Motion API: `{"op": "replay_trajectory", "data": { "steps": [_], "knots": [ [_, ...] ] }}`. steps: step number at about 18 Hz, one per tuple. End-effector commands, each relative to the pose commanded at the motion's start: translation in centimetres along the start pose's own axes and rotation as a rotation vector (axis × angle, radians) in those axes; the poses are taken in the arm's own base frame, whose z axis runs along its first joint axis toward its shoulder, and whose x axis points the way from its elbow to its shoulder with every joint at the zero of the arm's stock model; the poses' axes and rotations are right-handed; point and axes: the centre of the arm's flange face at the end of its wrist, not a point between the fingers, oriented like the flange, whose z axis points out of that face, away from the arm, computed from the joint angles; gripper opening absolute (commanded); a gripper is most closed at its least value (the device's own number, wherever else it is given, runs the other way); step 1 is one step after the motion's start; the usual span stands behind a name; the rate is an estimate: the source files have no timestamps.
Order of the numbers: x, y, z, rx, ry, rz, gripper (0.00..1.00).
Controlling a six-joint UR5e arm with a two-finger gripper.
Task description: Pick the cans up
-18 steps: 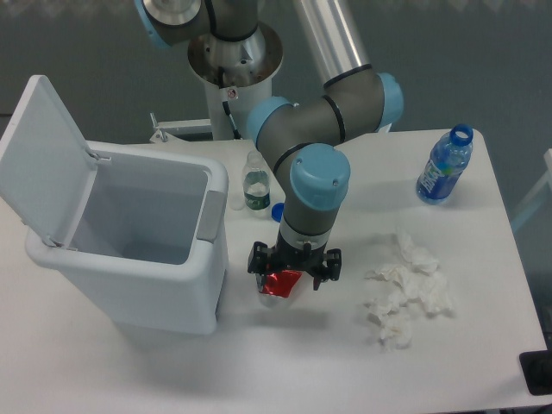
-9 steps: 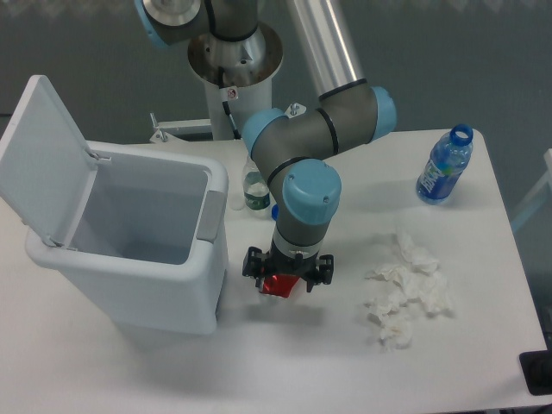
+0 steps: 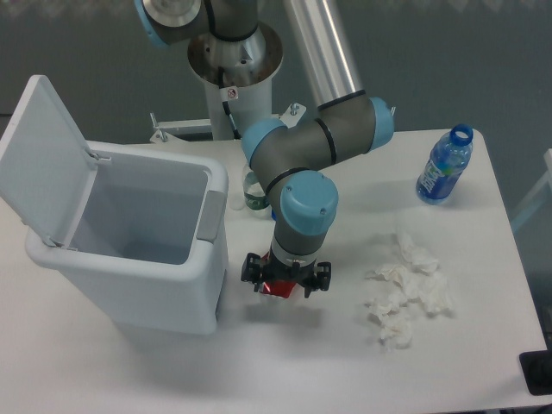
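The crushed red can [image 3: 278, 287] shows as a small red patch between the black fingers of my gripper [image 3: 285, 285], just right of the white bin. The gripper points straight down and is open over the can, a little above the table; its shadow lies on the tabletop below. Most of the can is hidden by the wrist and fingers.
An open white bin [image 3: 138, 250] with its lid raised stands at the left, close to the gripper. A small clear bottle with green label [image 3: 253, 191] stands behind the arm. A blue plastic bottle [image 3: 445, 166] is at the far right. Crumpled white tissues [image 3: 405, 289] lie right of the gripper.
The gripper has moved a little to the left, toward the bin, and the elbow has swung left with it.
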Motion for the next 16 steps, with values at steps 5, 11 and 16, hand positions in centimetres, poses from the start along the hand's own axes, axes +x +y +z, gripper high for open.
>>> {"op": "replay_trajectory", "data": {
  "steps": [5,11,16],
  "knots": [
    [-0.1,-0.2,0.2,-0.002,-0.004,0.005,1.00],
    [-0.2,-0.2,0.8,-0.012,0.001,0.030,1.00],
    [-0.1,-0.2,1.2,-0.019,0.004,0.053,1.00]
  ]
}}
